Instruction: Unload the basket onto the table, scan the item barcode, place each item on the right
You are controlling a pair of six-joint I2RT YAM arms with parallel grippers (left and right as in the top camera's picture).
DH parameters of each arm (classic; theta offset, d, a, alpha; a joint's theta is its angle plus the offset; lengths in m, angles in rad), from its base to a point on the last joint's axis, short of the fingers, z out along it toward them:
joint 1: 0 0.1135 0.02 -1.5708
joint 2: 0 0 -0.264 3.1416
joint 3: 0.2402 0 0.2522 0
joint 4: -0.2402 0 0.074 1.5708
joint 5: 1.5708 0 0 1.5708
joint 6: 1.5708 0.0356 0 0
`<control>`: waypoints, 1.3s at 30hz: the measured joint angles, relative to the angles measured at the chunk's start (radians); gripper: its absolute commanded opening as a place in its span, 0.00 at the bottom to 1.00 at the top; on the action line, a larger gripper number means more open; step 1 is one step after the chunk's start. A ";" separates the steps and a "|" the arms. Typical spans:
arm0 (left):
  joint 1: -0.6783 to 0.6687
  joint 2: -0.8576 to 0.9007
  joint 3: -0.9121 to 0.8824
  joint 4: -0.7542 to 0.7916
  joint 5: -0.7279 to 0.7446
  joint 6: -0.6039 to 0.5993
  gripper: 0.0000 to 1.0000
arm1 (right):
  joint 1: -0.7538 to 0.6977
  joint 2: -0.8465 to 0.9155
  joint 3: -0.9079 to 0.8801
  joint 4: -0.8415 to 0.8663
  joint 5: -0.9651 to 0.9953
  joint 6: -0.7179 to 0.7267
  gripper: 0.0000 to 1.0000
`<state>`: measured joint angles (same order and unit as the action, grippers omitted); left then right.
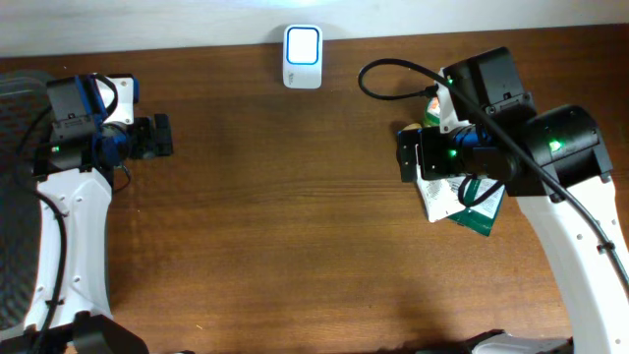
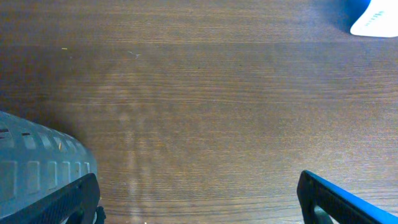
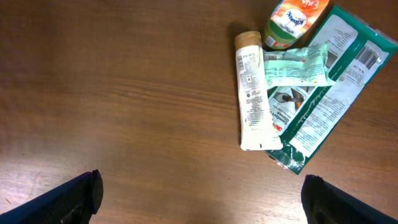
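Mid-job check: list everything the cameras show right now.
scanner: 1, white, blue-lit face, far table edge, centre
tube: 1, white, tan cap, lying at the pile's left side
jar: 1, orange label, beside the tube's cap
packet: 1, green and white, flat, right of tube
sachet: 1, pale green, on the packet
basket: 1, grey mesh, left edge
table: 1, brown wood
cable: 1, black, on right arm
left pincer: 1, black, open, empty
right pincer: 1, black, open, empty, above the pile
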<state>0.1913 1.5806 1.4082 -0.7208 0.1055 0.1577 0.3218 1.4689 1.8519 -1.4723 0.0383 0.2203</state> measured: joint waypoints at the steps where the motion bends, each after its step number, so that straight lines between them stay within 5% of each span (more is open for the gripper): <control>1: 0.000 0.000 0.000 0.000 0.000 0.000 0.99 | 0.000 0.000 0.000 -0.024 0.007 0.000 0.98; 6: 0.000 0.000 0.000 0.000 0.000 0.000 0.99 | 0.000 -0.014 -0.003 0.028 0.096 0.000 0.98; 10: 0.000 0.000 0.000 0.001 0.000 0.000 0.99 | -0.012 -0.160 -0.106 0.249 0.134 -0.064 0.98; 19: 0.000 0.000 0.000 0.002 0.000 0.000 0.99 | -0.231 -0.824 -1.151 0.980 -0.074 -0.265 0.98; 26: 0.000 0.000 0.000 0.000 0.000 0.000 0.99 | -0.234 -1.299 -1.640 1.161 -0.145 -0.287 0.98; 39: 0.000 0.000 0.000 0.000 0.000 0.000 0.99 | -0.234 -1.454 -1.819 1.453 -0.150 -0.288 0.98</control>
<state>0.1913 1.5806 1.4082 -0.7208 0.1059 0.1577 0.0875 0.0147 0.0326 -0.0189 -0.1116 -0.0681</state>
